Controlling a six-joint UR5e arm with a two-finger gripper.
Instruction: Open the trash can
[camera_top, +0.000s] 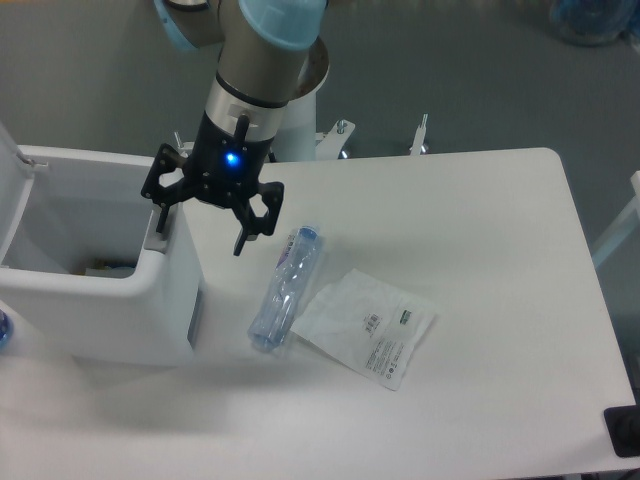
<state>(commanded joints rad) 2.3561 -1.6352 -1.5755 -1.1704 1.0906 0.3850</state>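
Observation:
The trash can (150, 300) is a large white boxy bin at the table's left. Its lid (8, 190) stands swung up at the far left edge, and the inside is exposed with some dark items at the bottom. My gripper (200, 232) hangs over the bin's right rim, open, with nothing between its fingers. One black finger (163, 212) rests down on the grey push tab (155, 238) on that rim. The other finger (247, 232) hangs outside the bin, over the table.
A crushed clear plastic bottle (285, 290) with a blue cap lies just right of the bin. A white flat packet (365, 325) lies beside it toward the table's middle. A blue object (3, 330) peeks in at the left edge.

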